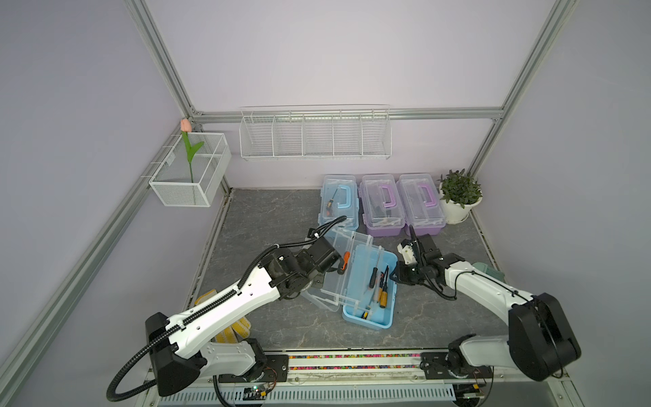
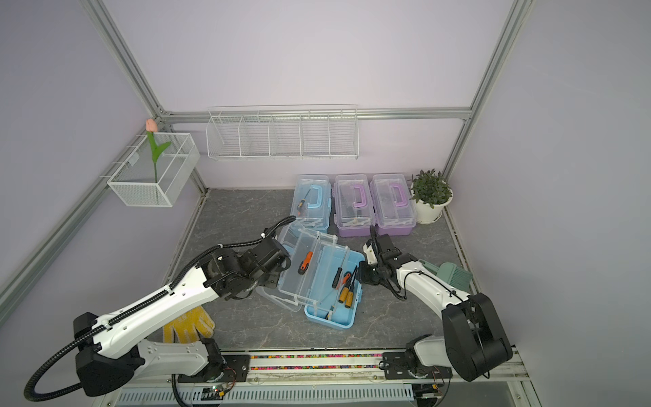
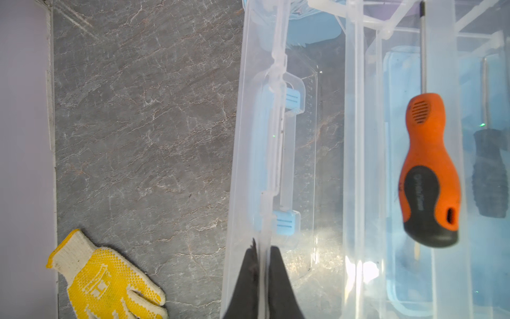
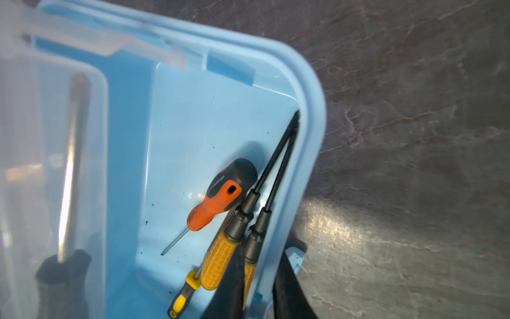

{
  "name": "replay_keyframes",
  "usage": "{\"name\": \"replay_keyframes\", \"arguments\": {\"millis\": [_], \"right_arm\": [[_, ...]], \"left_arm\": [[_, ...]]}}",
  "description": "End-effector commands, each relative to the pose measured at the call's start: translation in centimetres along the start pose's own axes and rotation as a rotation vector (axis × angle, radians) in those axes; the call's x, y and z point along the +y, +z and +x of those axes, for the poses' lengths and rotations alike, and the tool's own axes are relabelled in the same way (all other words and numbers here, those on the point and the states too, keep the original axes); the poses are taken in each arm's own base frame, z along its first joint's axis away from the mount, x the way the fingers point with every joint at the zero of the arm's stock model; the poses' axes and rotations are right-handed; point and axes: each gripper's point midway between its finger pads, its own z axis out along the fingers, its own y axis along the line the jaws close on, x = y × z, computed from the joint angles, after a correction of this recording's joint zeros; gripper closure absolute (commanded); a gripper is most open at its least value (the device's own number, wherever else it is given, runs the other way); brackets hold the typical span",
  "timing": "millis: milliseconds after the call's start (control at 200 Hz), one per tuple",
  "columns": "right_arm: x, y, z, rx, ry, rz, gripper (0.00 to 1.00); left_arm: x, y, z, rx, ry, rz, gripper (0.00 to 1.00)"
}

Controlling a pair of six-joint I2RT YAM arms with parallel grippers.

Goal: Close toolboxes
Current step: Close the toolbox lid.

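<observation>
An open light blue toolbox lies mid-table, shown in both top views with screwdrivers inside. Its clear tray holds an orange screwdriver and sits tilted over the box. The clear lid is swung out to the left. My left gripper is shut on the lid's edge. One finger of my right gripper is inside the toolbox's right wall and one outside, shut on it. Against the back wall stand a closed blue toolbox and two purple ones.
A yellow glove lies at the front left by my left arm. A potted plant stands at the back right. A green brush lies behind my right arm. White wire baskets hang on the walls.
</observation>
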Motion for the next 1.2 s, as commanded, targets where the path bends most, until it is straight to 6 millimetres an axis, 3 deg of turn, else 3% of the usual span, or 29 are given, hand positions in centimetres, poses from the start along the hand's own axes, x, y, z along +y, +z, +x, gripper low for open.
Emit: {"name": "replay_keyframes", "arguments": {"millis": [0, 170, 285, 370, 630, 720, 1040, 1195], "right_arm": [[1.1, -0.1, -0.3, -0.014, -0.074, 0.025, 0.86], [3.1, 0.5, -0.6, -0.008, -0.126, 0.031, 0.88], [3.5, 1.2, -0.5, 0.012, -0.137, 0.052, 0.9], [5.3, 1.0, -1.9, -0.019, -0.14, 0.012, 0.9], [8.8, 2.6, -2.7, -0.024, -0.143, -0.105, 0.91], [9.6, 2.9, -3.0, -0.024, -0.14, -0.145, 0.91], [8.7, 3.3, -4.3, -0.066, -0.062, -0.137, 0.88], [8.6, 2.2, -4.7, -0.088, -0.054, -0.145, 0.75]], "left_arm": [[-0.6, -0.5, -2.4, -0.069, -0.046, 0.0, 1.0], [-2.4, 0.1, -2.5, -0.054, -0.033, 0.047, 1.0], [-3.5, -0.6, -3.1, -0.073, -0.016, 0.061, 1.0], [-4.4, -1.1, -3.2, -0.078, 0.006, 0.069, 1.0], [-8.8, -2.3, -4.1, -0.116, 0.0, 0.235, 1.0], [-10.0, -2.7, -4.0, -0.121, 0.005, 0.278, 0.86], [-10.6, -3.1, -3.9, -0.133, 0.013, 0.314, 0.66], [-11.1, -2.8, -4.1, -0.132, 0.023, 0.311, 0.58]]}}
